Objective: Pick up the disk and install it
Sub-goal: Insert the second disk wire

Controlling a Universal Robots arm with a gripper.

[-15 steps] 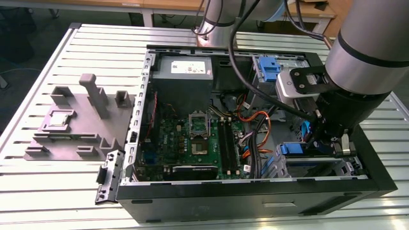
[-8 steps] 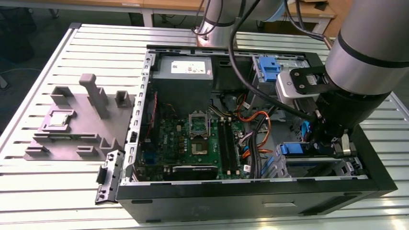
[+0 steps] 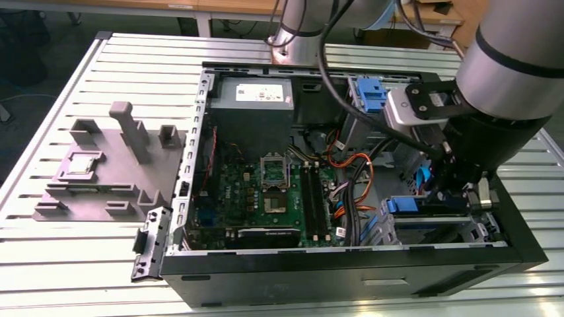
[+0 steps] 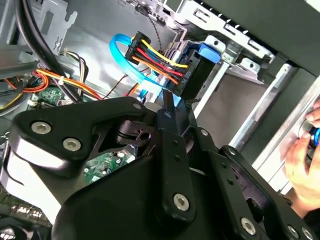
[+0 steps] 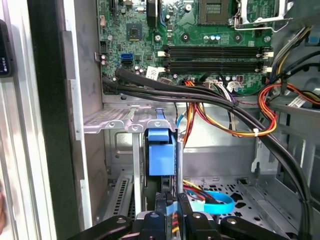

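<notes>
The gripper (image 4: pixel 167 107) is set low inside the open computer case (image 3: pixel 352 274), closed on the edge of the disk (image 5: pixel 160 152) at the drive bay.

In the exterior view the arm (image 3: pixel 506 79) is seen reaching down into the case at the exterior view's right, beside the drive cage (image 3: pixel 432 221), where blue carrier plastic is visible. In the first wrist view the disk is seen edge-on, upright, its blue carrier seated in the metal bay slot just under the bundle of black cables (image 5: pixel 200 95), with the green motherboard (image 5: pixel 200 30) beyond. In both wrist views the black fingers (image 5: pixel 172 210) are drawn together with the thin edge between them. A person's hand (image 4: pixel 305 165) is seen against the case frame in the second wrist view, near a blue cable (image 4: pixel 127 62) and a multicoloured power connector (image 4: pixel 160 62).
</notes>
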